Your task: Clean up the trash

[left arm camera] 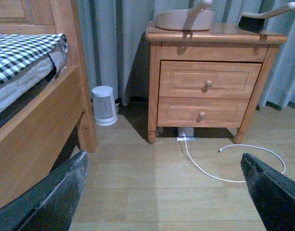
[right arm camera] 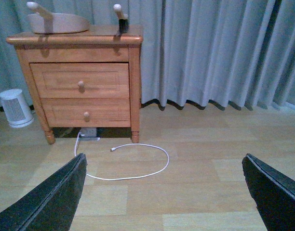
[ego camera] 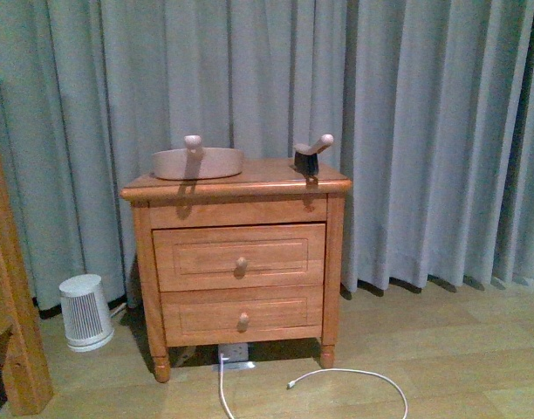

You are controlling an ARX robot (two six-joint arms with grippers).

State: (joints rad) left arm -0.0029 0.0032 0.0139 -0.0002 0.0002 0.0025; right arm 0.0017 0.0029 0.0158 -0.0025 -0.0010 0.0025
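Front view: showed a dustpan (ego camera: 197, 162) and brush (ego camera: 309, 157) atop the nightstand (ego camera: 241, 253) — no paper wad, no arm. Left wrist view: showed left gripper (left arm camera: 163, 159) spread wide, empty, over floor near the bed (left arm camera: 36, 120). Right wrist view: showed right gripper (right arm camera: 163, 159) spread too, empty; paper wad unseen. Judged at the searching step — needed next to find the paper wad.

No text, label, brand, number or sign is readable anywhere.

The bed (left arm camera: 27, 57) runs off the picture's edge. Of the left pincer (left arm camera: 163, 156) and right pincer (right arm camera: 163, 156) only cut-off fingers (left arm camera: 51, 202) show; the nightstand (ego camera: 197, 253) half hides a power strip (ego camera: 235, 353).
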